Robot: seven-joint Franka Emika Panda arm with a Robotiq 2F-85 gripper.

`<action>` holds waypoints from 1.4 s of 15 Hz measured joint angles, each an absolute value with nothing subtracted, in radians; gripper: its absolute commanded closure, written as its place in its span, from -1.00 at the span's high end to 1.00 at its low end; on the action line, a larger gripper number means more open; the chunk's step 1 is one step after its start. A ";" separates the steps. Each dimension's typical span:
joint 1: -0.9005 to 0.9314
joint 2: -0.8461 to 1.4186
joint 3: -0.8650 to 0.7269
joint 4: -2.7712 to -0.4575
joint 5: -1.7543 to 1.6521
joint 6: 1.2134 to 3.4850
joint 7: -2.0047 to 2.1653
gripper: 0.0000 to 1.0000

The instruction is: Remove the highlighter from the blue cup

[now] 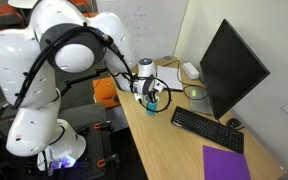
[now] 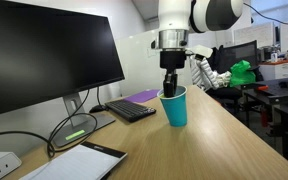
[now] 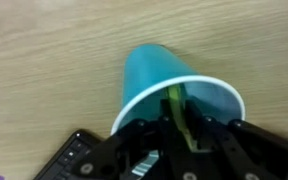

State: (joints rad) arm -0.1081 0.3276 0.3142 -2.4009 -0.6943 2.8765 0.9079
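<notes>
Desk (image 2: 239, 140) of pale wood is shown, with the blue cup (image 2: 174, 108) set upright on it, near a black keyboard (image 2: 131, 110) (a dark monitor (image 2: 44, 60) is stood behind). The gripper (image 2: 170, 88) is lowered from above into the cup's mouth. In the wrist view, a yellow-green highlighter (image 3: 177, 108) is seen inside the cup between the jaws, which seem to be clamped on it, though contact is left unsure by blur.
</notes>
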 measured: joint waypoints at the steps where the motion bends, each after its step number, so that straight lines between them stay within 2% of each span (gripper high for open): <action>1: -0.109 0.328 0.312 -2.401 -0.694 2.880 0.907 -0.90; 11: -0.175 0.290 0.337 -2.446 -0.679 2.926 0.824 -0.90; 21: -0.228 0.108 0.385 -2.551 -0.645 3.023 0.805 -0.90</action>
State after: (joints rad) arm -0.2284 0.1077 0.3846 -2.5514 -0.6453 3.0226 0.8049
